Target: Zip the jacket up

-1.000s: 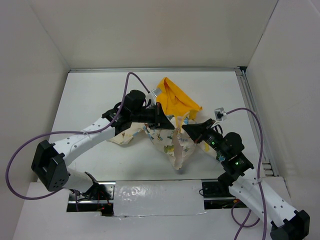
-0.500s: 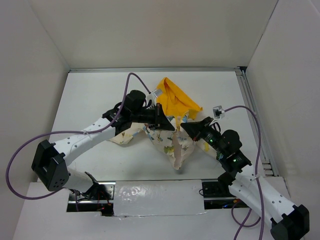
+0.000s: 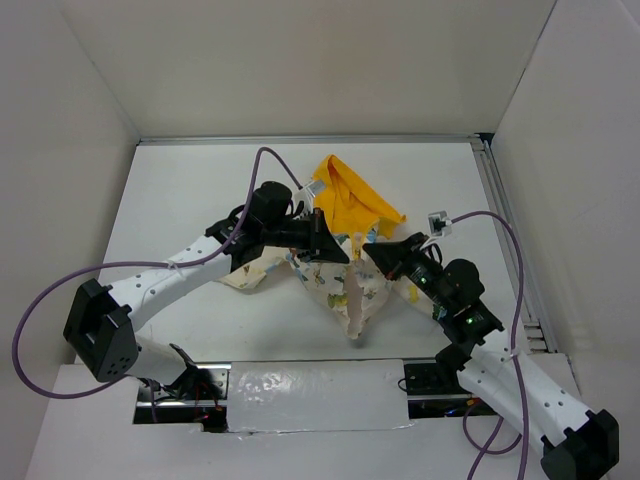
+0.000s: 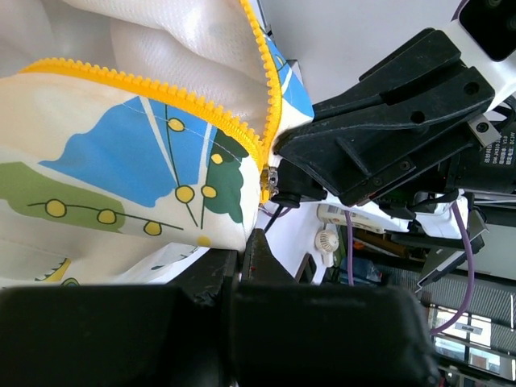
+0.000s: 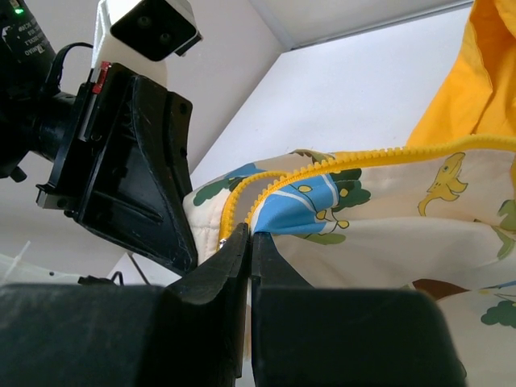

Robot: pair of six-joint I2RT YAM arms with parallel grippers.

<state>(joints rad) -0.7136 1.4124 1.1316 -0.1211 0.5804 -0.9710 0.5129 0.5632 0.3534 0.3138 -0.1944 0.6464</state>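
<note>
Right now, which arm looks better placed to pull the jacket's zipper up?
Probably the right. The right gripper is shut where the zipper ends, beside a small metal piece; the left gripper pinches the jacket fabric just next to it, suited to anchoring.

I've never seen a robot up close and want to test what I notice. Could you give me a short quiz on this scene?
1. True or false: the jacket is zipped up to the top.
2. The zipper teeth are: A red, B yellow, C black?
3. Fill in: the left hand and the right hand are both ___ on the jacket.
Key: 1 false; 2 B; 3 shut.
</note>
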